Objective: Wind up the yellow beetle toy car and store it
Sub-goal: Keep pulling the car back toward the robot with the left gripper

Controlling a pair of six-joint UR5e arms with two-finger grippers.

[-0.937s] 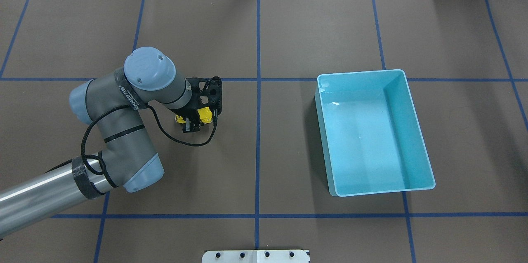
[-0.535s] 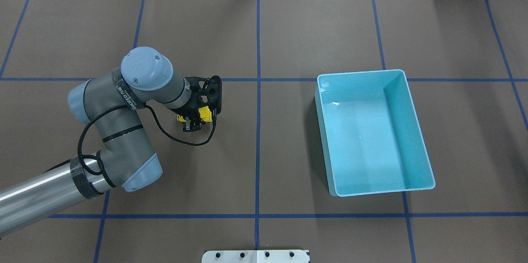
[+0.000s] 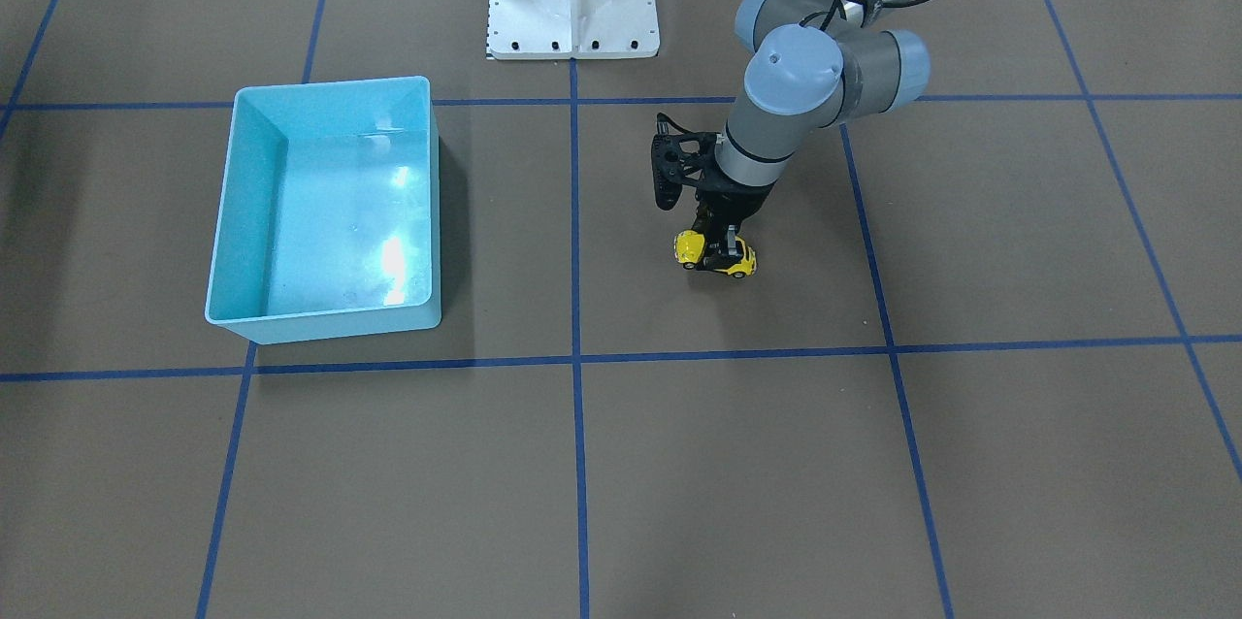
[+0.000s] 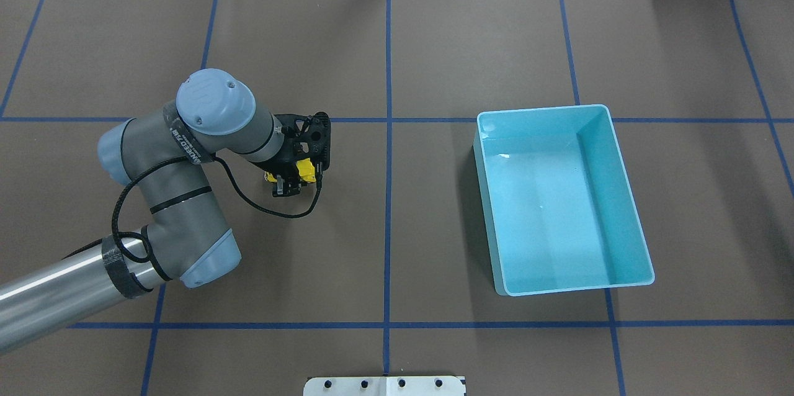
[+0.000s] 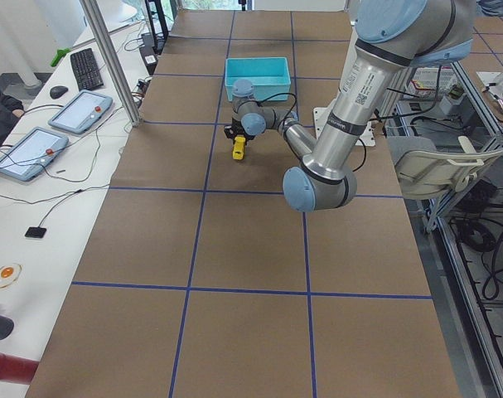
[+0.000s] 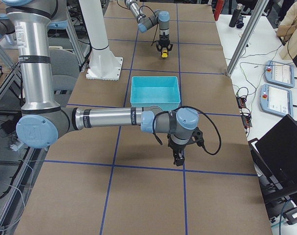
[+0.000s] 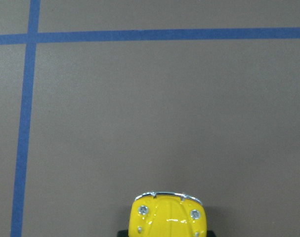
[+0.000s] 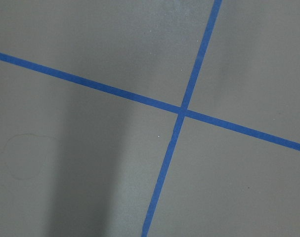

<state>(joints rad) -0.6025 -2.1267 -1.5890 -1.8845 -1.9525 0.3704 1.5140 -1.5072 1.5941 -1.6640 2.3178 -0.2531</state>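
The left gripper is clamped on the yellow beetle toy car, low over the brown mat, just on the robot's side of a blue tape line. Bare mat separates the car from the light-blue bin, well apart. The right gripper hangs near a tape crossing; I cannot tell whether it is open

The yellow beetle toy car is largely covered from overhead by the left gripper; in the left wrist view all but its nose is cut off below. How the jaws of the right gripper stand cannot be told.
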